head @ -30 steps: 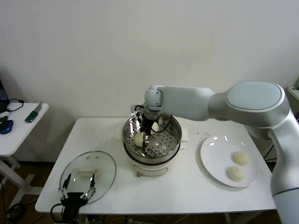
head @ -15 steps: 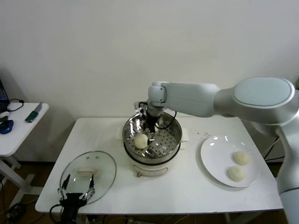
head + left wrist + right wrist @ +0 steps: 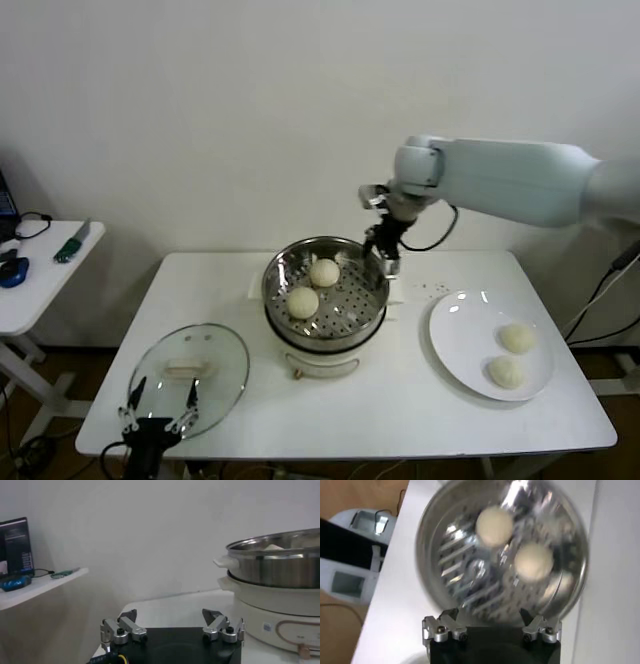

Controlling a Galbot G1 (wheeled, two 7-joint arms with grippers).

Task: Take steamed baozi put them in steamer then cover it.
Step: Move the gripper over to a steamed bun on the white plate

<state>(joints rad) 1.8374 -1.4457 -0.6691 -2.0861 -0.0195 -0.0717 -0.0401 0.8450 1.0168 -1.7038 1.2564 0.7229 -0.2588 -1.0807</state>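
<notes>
I have the right end effector (image 3: 383, 243) up in the air above the far right rim of the steamer (image 3: 325, 297), its fingers spread wide with nothing between them; from its wrist camera I look straight down between the two fingertips (image 3: 441, 630) onto the perforated floor. The steamer sits on its white base in the middle of the bench (image 3: 400, 400), and two steamed baozi lie inside it: one toward the far side (image 3: 324, 272) and one nearer and slightly left (image 3: 303, 302), close together but I cannot tell whether they touch. The other two buns are on the white plate (image 3: 462, 340) at the right of the bench, one farther (image 3: 517, 338) and one nearer (image 3: 505, 372), just apart. The glass lid (image 3: 188, 366) lies flat on the near left corner of the bench. My left end effector (image 3: 159, 416) waits low at the near left edge, just by the lid, fingers spread open and empty. A small side table (image 3: 40, 275) stands off to the left.
</notes>
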